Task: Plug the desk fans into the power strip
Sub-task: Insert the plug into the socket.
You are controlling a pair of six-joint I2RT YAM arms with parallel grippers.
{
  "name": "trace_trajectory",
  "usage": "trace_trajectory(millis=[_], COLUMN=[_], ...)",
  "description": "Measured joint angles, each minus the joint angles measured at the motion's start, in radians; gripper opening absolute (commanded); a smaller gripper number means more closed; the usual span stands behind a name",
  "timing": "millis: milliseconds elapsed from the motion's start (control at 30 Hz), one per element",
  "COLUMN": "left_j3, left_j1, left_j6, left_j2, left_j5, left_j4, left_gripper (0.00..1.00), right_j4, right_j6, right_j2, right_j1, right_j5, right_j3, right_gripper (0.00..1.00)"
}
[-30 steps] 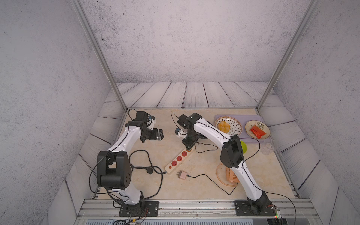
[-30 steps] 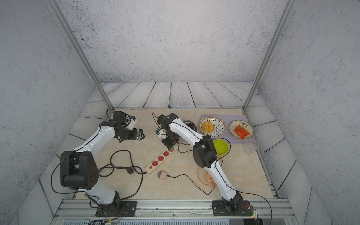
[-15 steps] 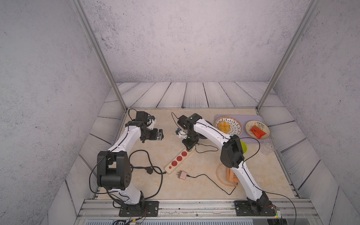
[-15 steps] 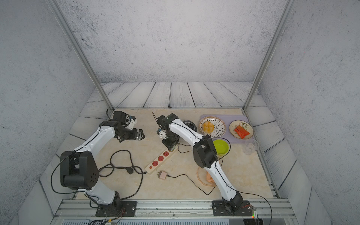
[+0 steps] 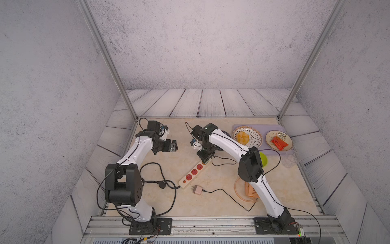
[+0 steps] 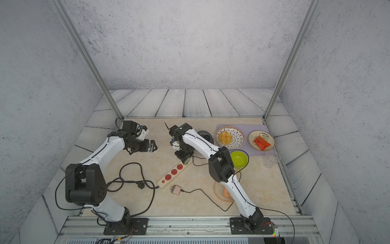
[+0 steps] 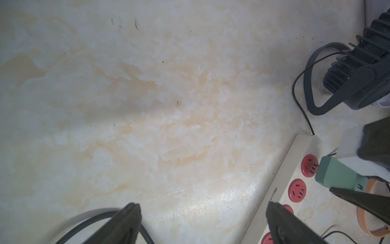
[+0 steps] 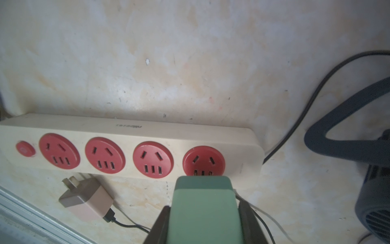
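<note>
Clamped green plug (image 8: 205, 211) at power strip (image 8: 147, 132)

Both top views look steeply down from high above the near edge, taking in the whole tabletop (image 5: 295, 186); each wrist view sits close over it, facing down; both wrist views share one end of the power strip (image 7: 280, 181) and the green plug (image 8: 202, 211).
</note>
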Motion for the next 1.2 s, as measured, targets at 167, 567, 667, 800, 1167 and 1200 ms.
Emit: trace_trajectory(millis=[167,567,667,800,1167,1200], left_j3=[0.0,0.0,0.0,0.0,0.0,0.0], left_j1=[0.0,0.0,0.0,0.0,0.0,0.0], left_j6=[0.0,-0.003,-0.003,-0.003,-0.004,-0.004], left_j2=[0.002,0.004,0.004,0.004,0.005,0.005], left_j5=[0.004,0.008,0.008,0.01,0.015,0.015], left_j4=[0.0,0.0,0.0,0.001,0.001,0.001], left_gripper=[0.99,0.99,0.99,0.99,0.99,0.99], right_j4=[0.008,0.076,0.126,0.192,0.16,0.172], right_j6=[0.015,0.05,0.022,-0.034,0.04,0.036], right_j2=[0.0,-0.041,-0.08,-0.127,-0.043,-0.051], right_j1=[0.002,-0.016,-0.015,-0.011,-0.009,-0.009], right_j5=[-0.004,-0.058,-0.055,-0.048,-0.057,-0.056], right_j3=[-0.008,-0.089,-0.158,-0.239,-0.114,-0.128], right_gripper=[0.0,0.0,0.0,0.0,0.0,0.0])
